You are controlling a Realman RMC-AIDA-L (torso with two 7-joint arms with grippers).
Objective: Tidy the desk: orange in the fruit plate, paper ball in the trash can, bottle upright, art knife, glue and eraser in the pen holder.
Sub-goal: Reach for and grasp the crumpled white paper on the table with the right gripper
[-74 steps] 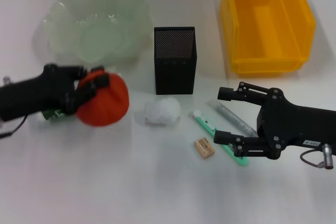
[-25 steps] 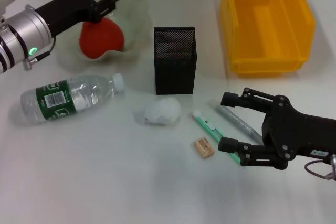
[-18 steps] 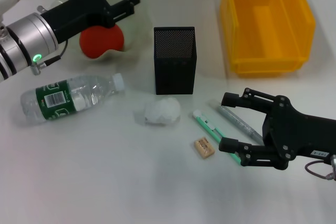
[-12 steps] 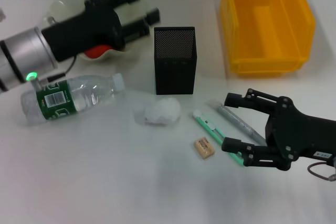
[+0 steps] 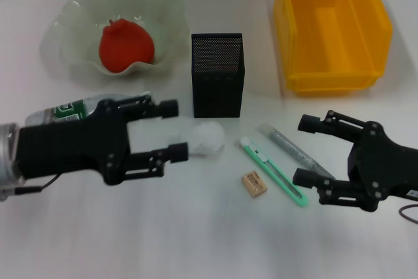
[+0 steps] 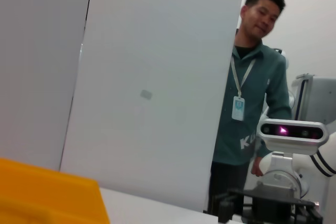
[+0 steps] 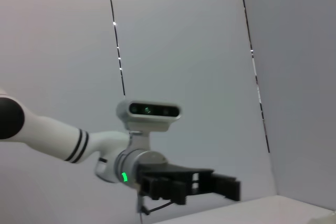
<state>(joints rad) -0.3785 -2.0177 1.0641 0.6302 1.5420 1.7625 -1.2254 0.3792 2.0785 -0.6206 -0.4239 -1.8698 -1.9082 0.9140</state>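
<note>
White desk [image 5: 196,227]: art knife [image 5: 272,171] lies diagonally, white end toward pen holder [image 5: 217,75].

The orange [image 5: 125,46] sits in the fruit plate [image 5: 72,14], left of the pen holder [image 5: 217,75]; trash can [image 5: 332,27] at right.

Upper left of the head view: a red-orange orange [image 5: 125,46] in a pale green translucent fruit plate [image 5: 72,17]. Upper right, a bright yellow trash can [image 5: 331,27]. Centre: black mesh pen holder [image 5: 217,75], white paper ball [image 5: 208,138], mint-green art knife [image 5: 273,172], beige eraser [image 5: 254,183].
</note>
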